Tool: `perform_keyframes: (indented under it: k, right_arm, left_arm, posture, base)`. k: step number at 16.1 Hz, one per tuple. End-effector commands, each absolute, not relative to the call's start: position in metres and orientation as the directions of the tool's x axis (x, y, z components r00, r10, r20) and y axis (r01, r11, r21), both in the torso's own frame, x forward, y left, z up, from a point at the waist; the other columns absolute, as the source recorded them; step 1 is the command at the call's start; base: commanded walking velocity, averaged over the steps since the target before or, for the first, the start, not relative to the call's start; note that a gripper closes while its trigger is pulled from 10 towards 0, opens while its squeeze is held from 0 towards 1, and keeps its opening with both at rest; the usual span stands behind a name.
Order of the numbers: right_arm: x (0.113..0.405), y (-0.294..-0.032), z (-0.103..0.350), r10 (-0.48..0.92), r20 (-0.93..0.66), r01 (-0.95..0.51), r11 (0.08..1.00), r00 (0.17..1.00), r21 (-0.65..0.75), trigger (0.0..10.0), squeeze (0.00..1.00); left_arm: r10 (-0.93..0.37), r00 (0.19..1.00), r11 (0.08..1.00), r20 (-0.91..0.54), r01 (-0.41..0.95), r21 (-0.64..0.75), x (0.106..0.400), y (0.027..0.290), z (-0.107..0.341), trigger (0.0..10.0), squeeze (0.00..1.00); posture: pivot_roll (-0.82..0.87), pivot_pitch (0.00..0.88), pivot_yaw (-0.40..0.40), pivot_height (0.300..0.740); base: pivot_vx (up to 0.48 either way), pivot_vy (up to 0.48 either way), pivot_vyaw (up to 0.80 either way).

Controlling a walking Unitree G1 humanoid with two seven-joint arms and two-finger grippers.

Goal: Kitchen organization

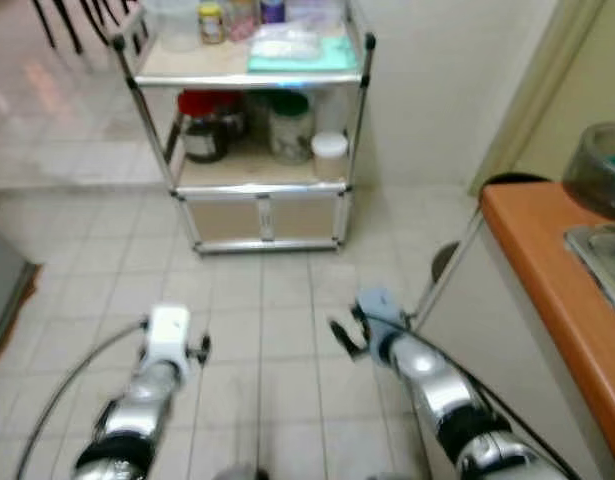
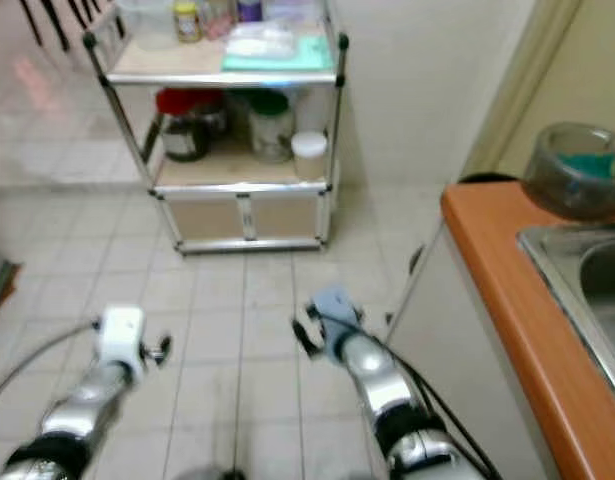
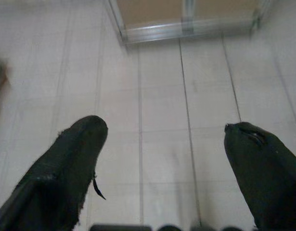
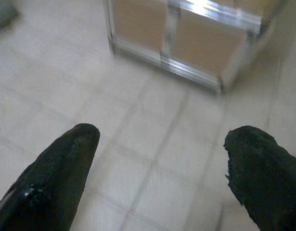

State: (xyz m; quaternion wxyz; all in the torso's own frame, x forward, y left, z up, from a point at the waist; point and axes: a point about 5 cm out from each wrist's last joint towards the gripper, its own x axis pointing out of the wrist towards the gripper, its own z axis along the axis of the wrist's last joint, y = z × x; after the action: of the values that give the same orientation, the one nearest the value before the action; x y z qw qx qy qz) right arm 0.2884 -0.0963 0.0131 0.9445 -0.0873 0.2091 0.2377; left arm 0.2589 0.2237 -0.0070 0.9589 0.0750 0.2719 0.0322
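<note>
A metal shelf cart stands against the pale wall straight ahead, and the white tile floor stretches wide and bare between it and the robot; the top shelf holds a yellow-lidded jar and a green cloth with a clear bag on it; the middle shelf holds a dark jar with a red lid, a big jar with a green lid and a small white tub near the right post; the bottom part of the cart is shut with tan panels. On the robot's right runs an orange surface whose long edge comes close to the right arm, with a steel sink set into it and a glass bowl at its far end; a white cabinet side drops from that edge to the floor. Dark chair legs show far off at the upper left, and a grey edge pokes in low on the left. The left pincer hangs over the floor tiles, spread wide with nothing between its fingers; the right pincer also hangs over the floor, gaping wide and holding nothing, with the cart's bottom rail well ahead of it; both arms are low, in front of the robot, apart from each other and from the cart.
</note>
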Motion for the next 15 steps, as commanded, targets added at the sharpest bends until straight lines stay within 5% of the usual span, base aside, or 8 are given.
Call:
perform_keyframes:
  k: [1, 6, 9, 15]
  right_arm:
    - [0.289, -0.091, 0.021, 0.438, -0.401, -0.501, 0.863, 0.804, -0.06, 10.0, 1.0]
    - [0.281, -0.066, 0.11, 0.549, -0.05, -0.549, 0.835, 0.834, 0.015, 10.0, 1.0]
    - [0.287, -0.082, 0.152, 0.399, 0.049, -0.402, 0.913, 0.916, 0.077, 10.0, 1.0]
    - [0.252, -0.109, 0.155, 0.231, 0.01, -0.23, 0.965, 0.973, 0.122, 10.0, 1.0]
  left_arm:
    - [0.078, 0.874, 0.987, -0.48, 0.0, 0.16, 0.262, 0.223, 0.003, 10.0, 0.0]
    - [-0.039, 0.983, 0.993, -0.182, 0.058, 0.099, 0.265, 0.193, 0.081, 10.0, 0.0]
    - [-0.083, 0.992, 0.993, -0.098, 0.091, 0.081, 0.266, 0.176, 0.108, 10.0, 0.0]
    - [-0.117, 0.989, 0.986, -0.093, 0.126, 0.108, 0.258, 0.17, 0.122, 10.0, 0.0]
  posture:
    - [0.0, 0.0, 0.093, 0.74]
    - [-0.03, 0.0, 0.125, 0.74]
    - [-0.04, 0.0, 0.119, 0.74]
    - [-0.12, 0.0, 0.136, 0.74]
  base:
    - [0.0, 0.0, 0.0]
    - [0.0, 0.0, 0.0]
    - [0.0, 0.0, 0.0]
    - [0.0, 0.4, 0.0]
